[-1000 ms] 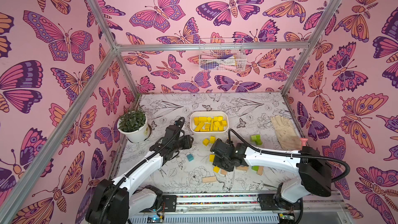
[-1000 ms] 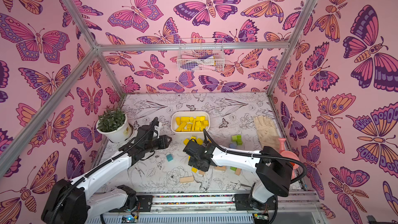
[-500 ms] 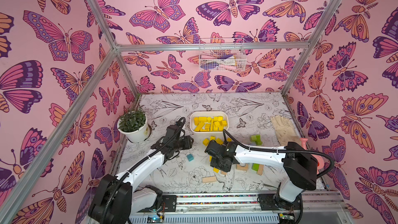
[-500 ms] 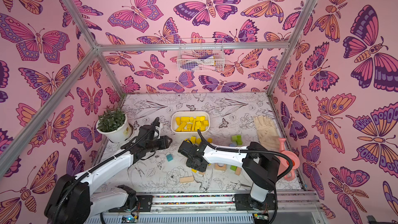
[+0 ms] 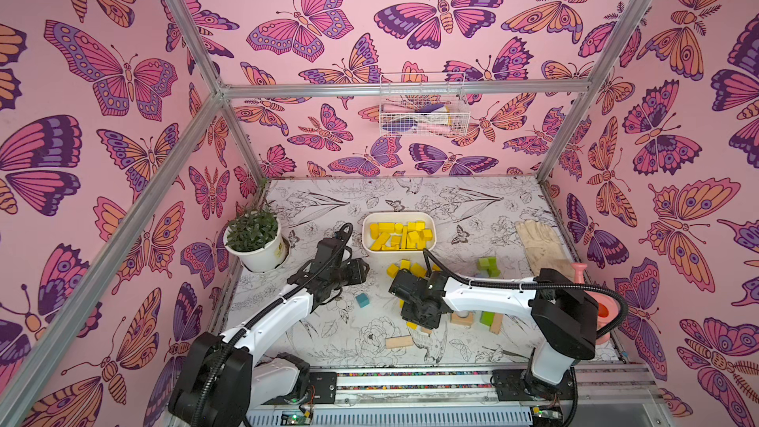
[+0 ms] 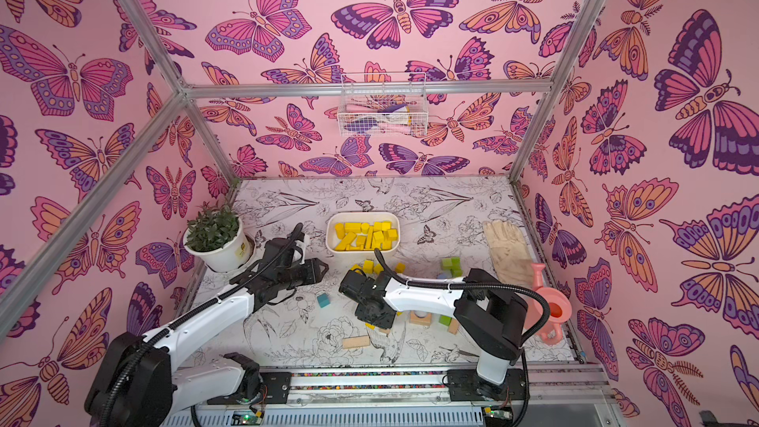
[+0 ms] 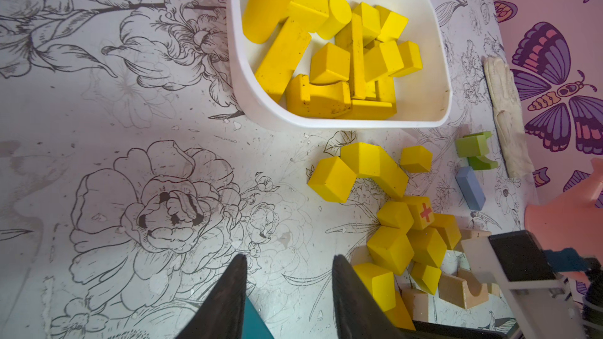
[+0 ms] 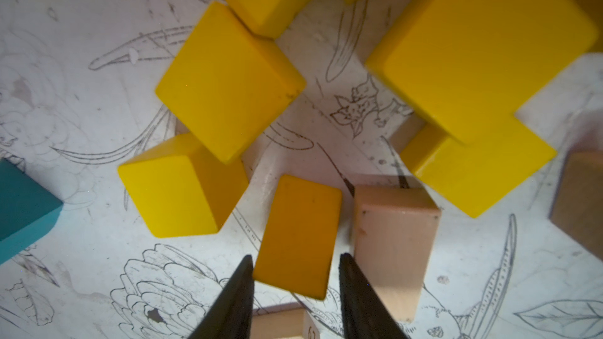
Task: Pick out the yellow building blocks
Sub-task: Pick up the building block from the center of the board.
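Observation:
Many yellow building blocks (image 5: 397,236) lie in a white tray (image 5: 365,240). More lie loose in front of it (image 5: 410,269), among them a cube with a red cross (image 7: 422,211). My right gripper (image 8: 295,257) points down over the loose pile (image 5: 423,316). Its open jaws straddle the end of a flat yellow block (image 8: 300,229): one finger touches it and a thin gap shows at the other. My left gripper (image 7: 288,257) hovers left of the pile (image 5: 359,273), open with nothing between its fingers.
A teal cube (image 5: 362,299) lies between the arms. Tan wooden blocks (image 8: 391,239) (image 5: 397,341) and green blocks (image 5: 487,265) sit around the pile. A potted plant (image 5: 256,240) stands at the left, a glove (image 5: 542,246) and a pink watering can (image 5: 599,306) at the right.
My right gripper has settled lower over the loose pile and its jaws have narrowed around the flat yellow block. The left arm has stayed where it was.

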Tool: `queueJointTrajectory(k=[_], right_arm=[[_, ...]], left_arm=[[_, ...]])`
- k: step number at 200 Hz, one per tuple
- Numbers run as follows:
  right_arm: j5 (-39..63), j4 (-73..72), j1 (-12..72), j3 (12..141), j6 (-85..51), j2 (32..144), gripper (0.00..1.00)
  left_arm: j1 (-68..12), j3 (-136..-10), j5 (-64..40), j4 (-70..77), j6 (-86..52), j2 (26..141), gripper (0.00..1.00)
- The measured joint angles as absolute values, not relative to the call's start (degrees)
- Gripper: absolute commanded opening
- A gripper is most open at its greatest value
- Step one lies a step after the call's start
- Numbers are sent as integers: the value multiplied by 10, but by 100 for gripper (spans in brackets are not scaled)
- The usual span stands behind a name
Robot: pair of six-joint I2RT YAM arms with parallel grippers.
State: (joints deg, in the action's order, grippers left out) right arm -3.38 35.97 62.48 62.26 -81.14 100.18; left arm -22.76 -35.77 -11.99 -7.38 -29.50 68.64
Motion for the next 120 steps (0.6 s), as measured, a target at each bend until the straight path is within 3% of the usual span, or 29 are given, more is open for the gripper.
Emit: queueJointTrajectory(k=[18,79,88,120], right_arm=[[-34,358,625,623,-812,1002,33],[-33,358,626,623,-810,1002,27],[-32,358,626,623,-809,1002,22],[-26,358,626,626,-788,1002,20]], left_arm=[[-228,-358,-120,-74,-295,686,43],[-225,-358,-121,-74,-295,686,43],[-225,-358,-121,-74,-296,686,43],[-225,-358,-121,-74,-297,686,43]])
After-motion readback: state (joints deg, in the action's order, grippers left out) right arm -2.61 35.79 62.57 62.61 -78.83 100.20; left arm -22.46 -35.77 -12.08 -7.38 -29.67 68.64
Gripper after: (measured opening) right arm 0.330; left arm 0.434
